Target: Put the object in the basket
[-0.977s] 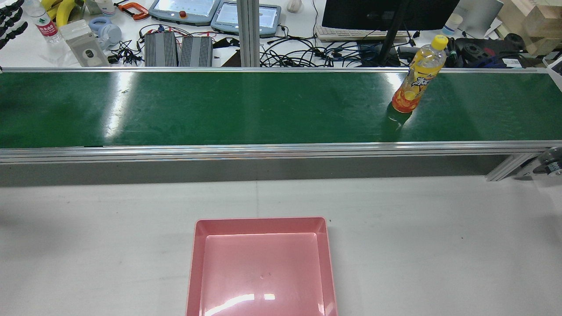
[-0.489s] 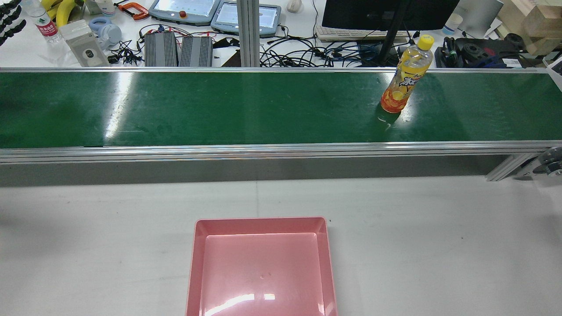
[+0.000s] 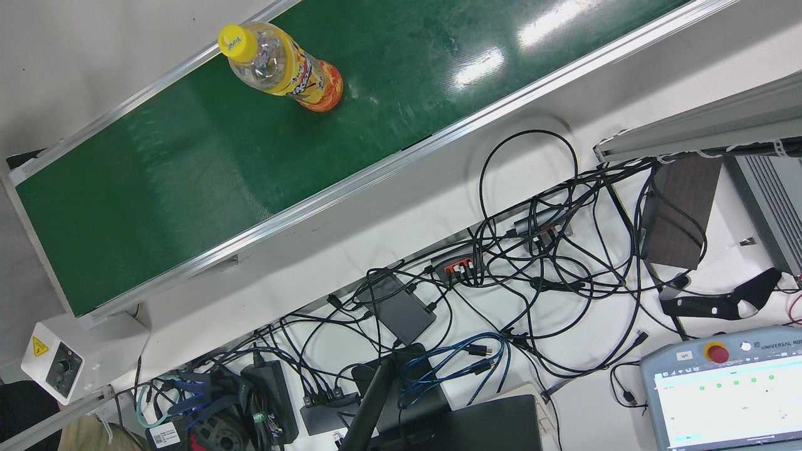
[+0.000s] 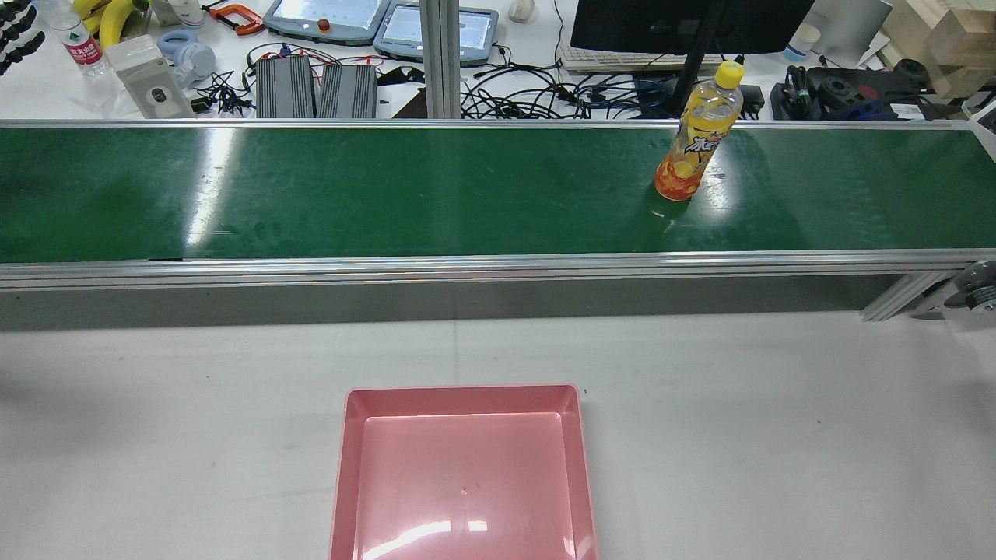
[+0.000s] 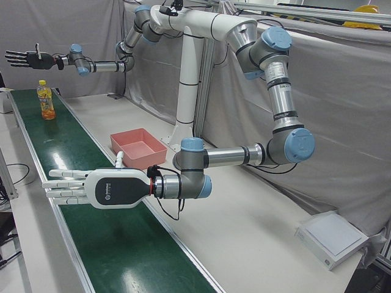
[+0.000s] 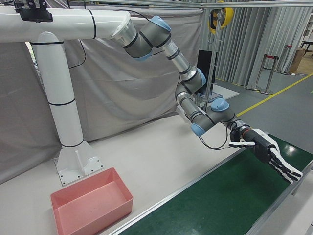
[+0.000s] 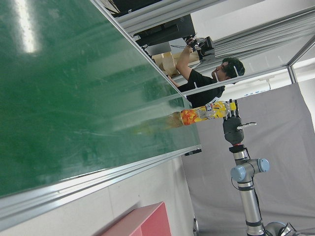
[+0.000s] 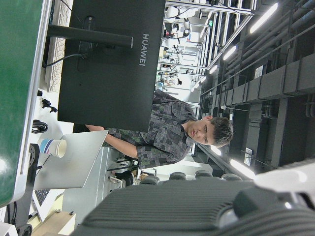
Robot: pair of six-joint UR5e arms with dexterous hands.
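Only in the left-front view: both hands at once, left hand (image 5: pixel 91 189) flat above the near end of the green belt (image 5: pixel 67 152), fingers spread wide, holding nothing; right hand (image 5: pixel 24 58) raised beyond the belt's far end, likewise splayed and empty. In the rear view, merely dark fingertips (image 4: pixel 27 39) of the left hand at the top-left edge (right hand outside that frame). Orange-drink bottle (image 4: pixel 695 144) upright on the belt, well apart from the pink basket (image 4: pixel 464 398) on the bench (image 4: pixel 778 435). Since the earlier frames, carried leftward along the belt in the rear view. Basket cut off by the bottom edge; bottle label too small to read.
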